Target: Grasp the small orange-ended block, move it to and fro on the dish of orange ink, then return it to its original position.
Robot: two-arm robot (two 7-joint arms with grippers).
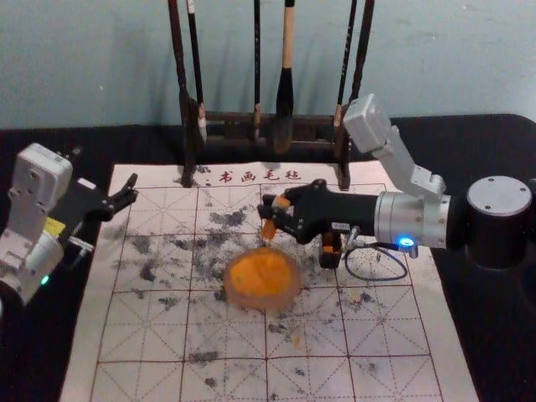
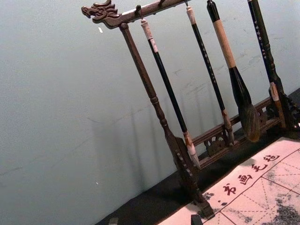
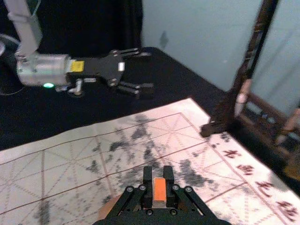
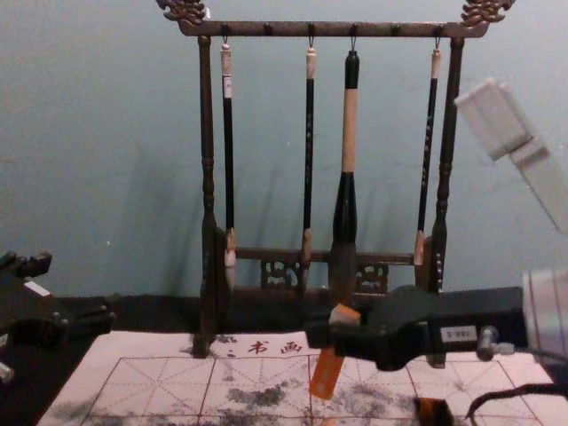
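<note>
Table: where its black covering (image 1: 481,142) runs, it reaches around the mat.
Mat: pale sheet (image 1: 117,335) printed with a dark red grid and characters, blotched with grey-black smudges.
Rack: dark brown wooden brush stand (image 4: 342,29) with carved ends, upright at the mat's far edge, four brushes hanging in it, the thickest black and tan (image 4: 349,133).
Left gripper: black, two-fingered (image 1: 132,188), near the mat's far left corner, its fingers spread wide, holding nothing.
Right gripper: black, two-fingered (image 1: 270,211), reaching in from the right, just beyond the round dish of orange ink (image 1: 261,275), its fingers narrowed onto the small oblong orange block (image 4: 327,373).
Dish: pale-rimmed, resting mid-mat.
Holder: small black open box, orange inside (image 1: 331,255), on the mat beneath the right gripper.
Block: tilted in the right gripper's fingers, its lower end above the dish's far side, apart from the ink.
</note>
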